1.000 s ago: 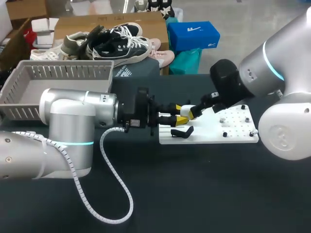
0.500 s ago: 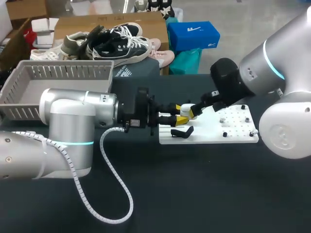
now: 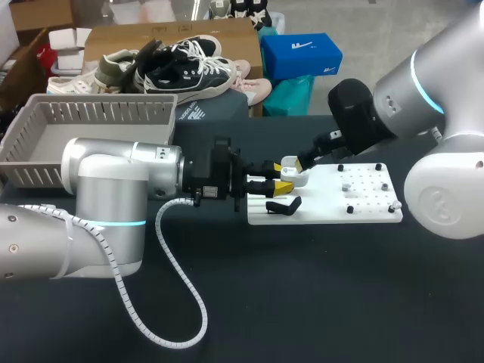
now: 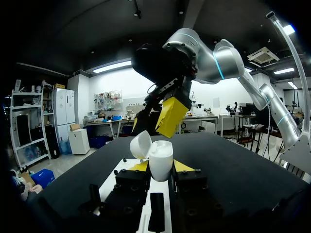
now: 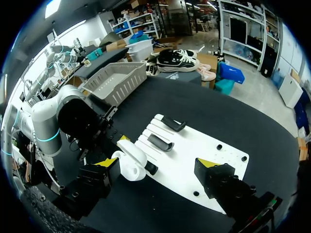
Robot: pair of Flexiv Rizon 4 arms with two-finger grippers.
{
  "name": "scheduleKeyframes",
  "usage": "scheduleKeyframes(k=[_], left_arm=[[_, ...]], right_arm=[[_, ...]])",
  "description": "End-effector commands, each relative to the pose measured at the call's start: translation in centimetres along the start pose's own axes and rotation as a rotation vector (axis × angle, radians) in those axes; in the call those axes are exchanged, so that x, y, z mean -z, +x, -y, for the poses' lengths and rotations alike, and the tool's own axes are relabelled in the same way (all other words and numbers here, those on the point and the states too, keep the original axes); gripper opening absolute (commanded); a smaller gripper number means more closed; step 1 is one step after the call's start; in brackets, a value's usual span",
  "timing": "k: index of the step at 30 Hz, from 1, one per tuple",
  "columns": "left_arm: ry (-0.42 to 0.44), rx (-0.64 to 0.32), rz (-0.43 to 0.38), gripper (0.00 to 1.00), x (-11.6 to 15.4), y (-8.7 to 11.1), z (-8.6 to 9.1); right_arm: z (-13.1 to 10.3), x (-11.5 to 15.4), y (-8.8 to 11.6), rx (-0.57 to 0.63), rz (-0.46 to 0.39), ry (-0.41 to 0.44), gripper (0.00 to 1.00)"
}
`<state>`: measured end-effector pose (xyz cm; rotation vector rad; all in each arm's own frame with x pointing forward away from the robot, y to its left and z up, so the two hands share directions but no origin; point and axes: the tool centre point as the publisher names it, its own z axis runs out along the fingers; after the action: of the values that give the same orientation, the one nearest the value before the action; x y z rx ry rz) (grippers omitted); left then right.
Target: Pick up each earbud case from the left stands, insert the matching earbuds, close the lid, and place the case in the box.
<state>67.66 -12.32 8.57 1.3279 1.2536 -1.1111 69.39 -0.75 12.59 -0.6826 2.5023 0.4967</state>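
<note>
Change: right gripper (image 3: 308,159) has pulled back from the earbud case (image 3: 289,164) toward 2 o'clock. Its yellow tips are now just apart from the case instead of at it. The left arm has kept its place.
Left gripper: left gripper (image 3: 278,184) is closed on the case body from two sides. The left wrist view shows a yellow tip on each flank of the white shell.
Right gripper: spread wide and holding nothing. In its own wrist view the case sits near one finger, not between the two.
Earbud case: held above the 9 o'clock end of the white board (image 3: 363,203), beside the black stands (image 3: 283,206). Its lid (image 4: 141,144) is tipped open.
Contents: cannot tell whether any earbuds are seated.
Meaning: the retreat suggests one insertion attempt is over. Judging by the open lid, closing is not yet done.
Destination: grey slatted bin (image 3: 45,147) at 10 o'clock, well apart from the case.
</note>
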Motion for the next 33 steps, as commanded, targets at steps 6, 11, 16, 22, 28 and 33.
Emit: scheduleKeyframes(k=[6, 11, 16, 22, 28, 33], left_arm=[[-0.003, -0.001, 0.002, 0.0, 0.0, 0.0, 0.1], [-0.003, -0.001, 0.002, 0.0, 0.0, 0.0, 0.1], [-0.003, -0.001, 0.002, 0.0, 0.0, 0.0, 0.1], [-0.003, -0.001, 0.002, 0.0, 0.0, 0.0, 0.1], [-0.003, -0.001, 0.002, 0.0, 0.0, 0.0, 0.1], [-0.003, -0.001, 0.002, 0.0, 0.0, 0.0, 0.1]], right_arm=[[0.6, 2.6, 0.2, 0.02, 0.018, 0.119, 1.0], [3.4, 5.0, 2.1, -0.016, 0.029, 0.204, 1.0], [6.1, 7.0, 4.1, -0.028, -0.022, 0.382, 1.0], [8.6, 7.8, 6.5, -0.043, -0.127, 0.53, 1.0], [9.6, 6.7, 9.2, -0.051, -0.237, 0.565, 1.0], [9.7, 5.5, 10.6, -0.054, -0.285, 0.552, 1.0]])
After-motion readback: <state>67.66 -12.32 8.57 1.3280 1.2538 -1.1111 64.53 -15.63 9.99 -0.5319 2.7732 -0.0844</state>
